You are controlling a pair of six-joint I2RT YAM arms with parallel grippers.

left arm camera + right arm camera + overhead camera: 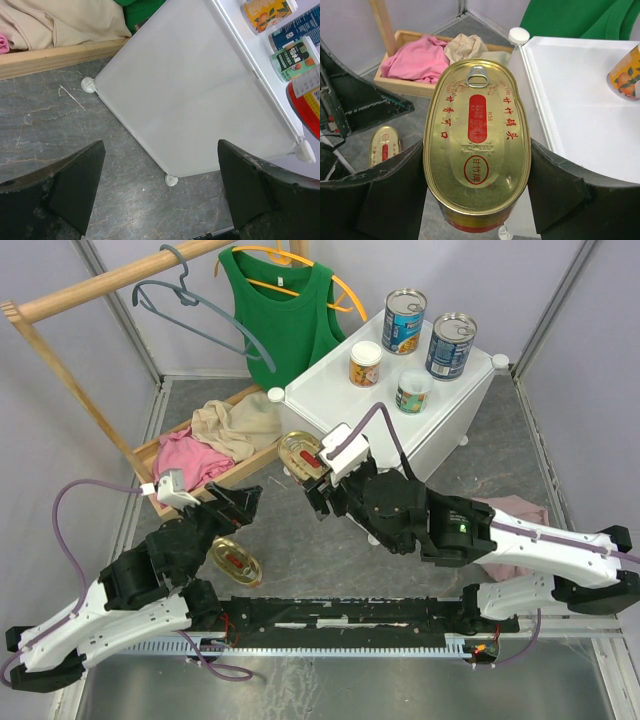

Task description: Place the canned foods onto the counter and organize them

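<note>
Our left fingers point(75, 190) stand wide apart and empty, high over the grey surface point(45, 130), pointing at the side panel of the bench point(190, 100). The left arm point(110, 600) is held high, stretched forward and to the right from its base. Just beside it, a gold tin point(236, 562) lies flat on the grey surface.

Farther out, our right arm point(520, 540) reaches leftward across the middle. The right fingers point(560, 195) grip a second tin point(477, 145) by its long sides, lid toward the wrist camera. We hold it in the air just beside the bench's near left corner, not on top. On the bench stand two small cans point(366, 364) and, behind them, two tall cans point(404, 320).
</note>
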